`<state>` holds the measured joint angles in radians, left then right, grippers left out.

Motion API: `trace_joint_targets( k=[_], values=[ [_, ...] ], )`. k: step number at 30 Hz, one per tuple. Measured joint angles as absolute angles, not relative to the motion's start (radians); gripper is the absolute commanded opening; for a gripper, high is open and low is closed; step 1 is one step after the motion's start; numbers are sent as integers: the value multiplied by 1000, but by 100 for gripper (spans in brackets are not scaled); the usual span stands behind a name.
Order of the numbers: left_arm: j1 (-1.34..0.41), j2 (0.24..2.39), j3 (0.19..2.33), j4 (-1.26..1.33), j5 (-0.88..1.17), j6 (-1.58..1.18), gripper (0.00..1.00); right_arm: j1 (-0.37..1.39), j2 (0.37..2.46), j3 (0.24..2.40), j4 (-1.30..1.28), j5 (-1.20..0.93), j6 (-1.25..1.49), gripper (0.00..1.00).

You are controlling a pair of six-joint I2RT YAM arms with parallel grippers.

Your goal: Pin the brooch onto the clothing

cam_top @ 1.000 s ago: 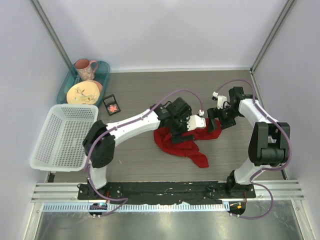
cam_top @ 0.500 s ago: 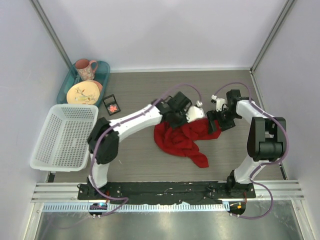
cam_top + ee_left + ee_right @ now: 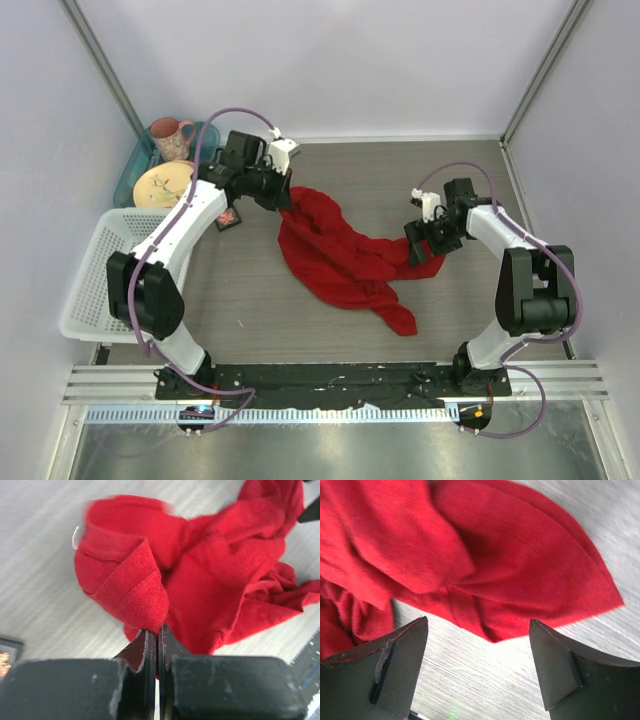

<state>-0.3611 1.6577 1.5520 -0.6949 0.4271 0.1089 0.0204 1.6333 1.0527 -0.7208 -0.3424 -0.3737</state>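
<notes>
At far left, a white basket (image 3: 125,275); behind it a teal tray (image 3: 205,150) with a mug and a plate. Just right of those, a small black box (image 3: 229,218), half hidden under the left arm, with a reddish speck inside, probably the brooch (image 3: 4,658), though too small and too cropped to be sure. Not yet picked up, then, and well apart from any fingers. Next, the left gripper (image 3: 285,200), jaws pressed fully together on a folded hem of the clothing (image 3: 340,255), the red cloth bunched just above the fingertips in the wrist view. Open over the middle of the heap a second ago; since then clamped shut and swung back and to the left, dragging that edge toward the box. Result: the red T-shirt no longer a tight crumple but pulled out into a long diagonal band from upper left to lower right, flat on the table at its near end. Further right, the right gripper (image 3: 425,240), jaws spread wide and holding nothing, hovering just over the shirt's right-hand edge, about where it was before. Judged from this, still the spreading step, with the cloth being laid out flatter and nearer the brooch; pinning itself not begun.
</notes>
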Motion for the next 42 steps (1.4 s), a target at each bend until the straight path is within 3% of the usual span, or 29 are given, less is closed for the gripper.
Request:
trace_joint_targets(
  k=[5, 13, 24, 31, 35, 38, 41, 42],
  values=[
    [-377, 1663, 1490, -713, 511, 86, 0, 115, 1576, 1052, -667, -388, -384, 87],
    [-378, 1654, 1487, -798, 715, 249, 0, 163, 1562, 1088, -567, -541, -369, 96],
    [-408, 1420, 1467, -1001, 819, 484, 0, 218, 1645, 1230, -577, -628, -346, 96],
    [-637, 1373, 1389, -966, 703, 447, 0, 219, 1620, 1218, -598, -901, -132, 95],
    [-780, 1403, 1385, -953, 645, 447, 2, 221, 1597, 1161, -615, -953, -12, 95],
    [-907, 1438, 1382, -966, 595, 491, 8, 218, 1597, 1119, -633, -930, 40, 95],
    [-1020, 1491, 1385, -1027, 585, 575, 26, 188, 1597, 1086, -647, -895, 79, 93],
    [-1045, 1512, 1392, -1062, 590, 602, 46, 168, 1597, 1079, -651, -885, 88, 92]
  ],
)
